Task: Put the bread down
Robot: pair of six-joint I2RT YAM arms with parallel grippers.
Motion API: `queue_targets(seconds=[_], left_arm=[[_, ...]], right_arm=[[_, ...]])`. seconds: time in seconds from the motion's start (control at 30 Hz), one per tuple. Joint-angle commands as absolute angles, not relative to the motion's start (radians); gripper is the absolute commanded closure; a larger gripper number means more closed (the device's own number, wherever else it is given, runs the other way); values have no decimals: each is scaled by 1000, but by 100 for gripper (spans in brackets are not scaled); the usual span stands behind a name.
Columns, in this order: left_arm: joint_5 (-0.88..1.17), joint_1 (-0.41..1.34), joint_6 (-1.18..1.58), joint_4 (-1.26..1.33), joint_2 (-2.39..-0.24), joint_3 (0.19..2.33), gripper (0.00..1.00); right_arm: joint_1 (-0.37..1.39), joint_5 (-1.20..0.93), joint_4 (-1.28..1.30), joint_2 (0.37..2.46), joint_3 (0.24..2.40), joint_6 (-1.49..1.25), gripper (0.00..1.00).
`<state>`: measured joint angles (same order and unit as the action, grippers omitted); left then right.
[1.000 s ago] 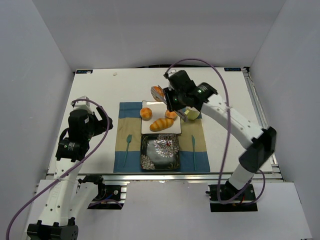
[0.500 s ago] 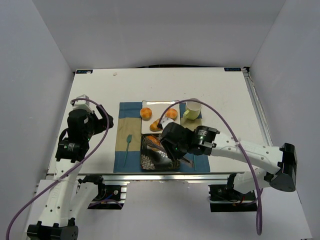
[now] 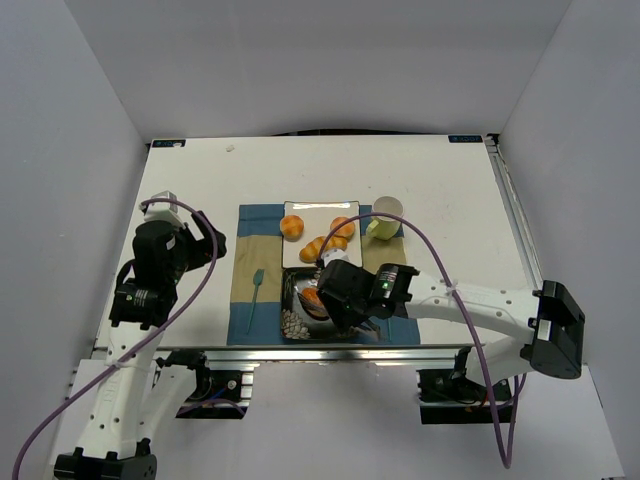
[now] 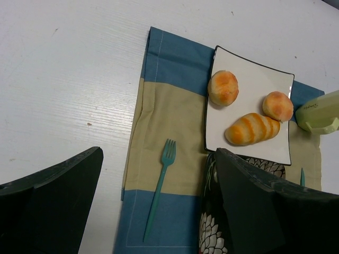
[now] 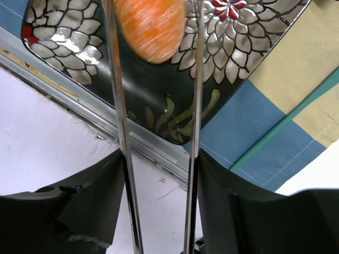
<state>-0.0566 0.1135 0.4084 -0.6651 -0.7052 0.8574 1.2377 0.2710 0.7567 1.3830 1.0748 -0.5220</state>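
Left gripper [image 4: 159, 153]: well left of the dark plate, clear of the table. Jaws wide apart, nothing between them.
Fork [image 4: 159, 185]: flat on the mat [image 4: 169, 58], just left of the dark plate, tines pointing away from the arms.
White plate [image 4: 249, 84]: just behind the dark plate, their edges touching or nearly so. Holds two round buns [image 4: 223, 88] [image 4: 277, 106] and one long ridged loaf [image 4: 252, 128]. The loaf lies slantwise towards the dark plate.
Dark plate [image 5: 159, 100]: flowered and glossy, with a raised rim. The only thing in or over it is the bread.
Bread [image 5: 150, 26]: over the middle of the dark plate, between the right gripper's fingers. It is blurred in the wrist view, so I cannot tell whether it rests on the plate or hangs just above it.
Right gripper [image 5: 156, 69]: reaches over the dark plate from the right. Its thin metal fingers [image 5: 194, 106] flank the bread, the left one at its edge and the right one seemingly a sliver off. Cannot tell whether they pinch it.
Handling (judgement): small and probably light. The rounded, smooth crust is likely to slip or roll on thin rods. Firmness cannot be read. Best hold is across the short width at mid-length, squeezed lightly.
Cup [image 4: 318, 111]: behind and right of the dark plate, beside the white plate. Contents not visible.
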Motion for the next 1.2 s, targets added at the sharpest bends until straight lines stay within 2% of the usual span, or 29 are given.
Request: queue_targets(seconds=[0.0, 0.6, 0.77, 0.87, 0.97, 1.1, 1.17], left_arm=[[-41, 117, 408, -676, -690, 874, 2], [-41, 117, 408, -684, -686, 885, 2], [-40, 117, 410, -686, -684, 887, 2], [-34, 117, 411, -687, -686, 897, 2], [-28, 117, 413, -684, -689, 907, 2], [-14, 117, 419, -660, -701, 900, 2], [-2, 117, 423, -643, -707, 894, 2]], right_arm=[[1243, 291, 712, 1374, 1083, -532, 40], [1244, 298, 810, 1243, 1184, -584, 38], [1243, 356, 899, 1177, 1218, -649, 37], [1229, 477, 994, 1083, 1229, -707, 37], [1134, 535, 1041, 936, 1230, -727, 38], [833, 519, 1040, 870, 1194, -576, 40], [740, 489, 1008, 861, 1160, -526, 40]])
